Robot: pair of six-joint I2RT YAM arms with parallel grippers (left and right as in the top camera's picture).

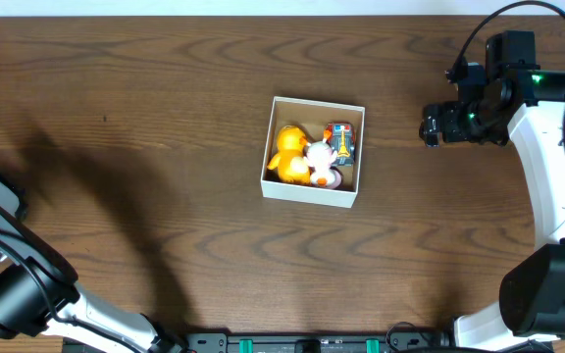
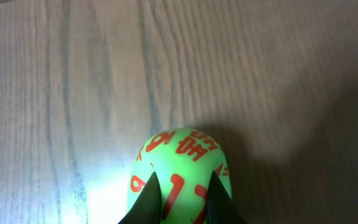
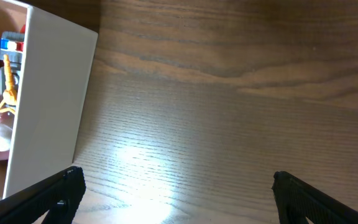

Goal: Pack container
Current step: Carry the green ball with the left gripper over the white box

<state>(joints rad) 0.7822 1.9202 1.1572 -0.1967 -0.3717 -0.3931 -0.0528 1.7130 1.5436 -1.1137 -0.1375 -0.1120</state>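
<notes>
Green numbered ball (image 2: pixel 179 152) pinched in left jaws at worktop (image 1: pixel 145 147) left, right jaws spread wide just right of container (image 1: pixel 310 194) mid-worktop, which looks light, stiff cardboard, best held by a wall rim.

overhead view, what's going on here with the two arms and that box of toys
The arms are packing toys into the container, which sits in the middle of the table holding an orange-yellow duck, a white and pink toy and a small blue and red toy. The left gripper is shut on a green ball with red markings, down at the table; whether it is lifted is unclear. The right gripper hangs open and empty over bare wood beside the container's outer wall.
</notes>
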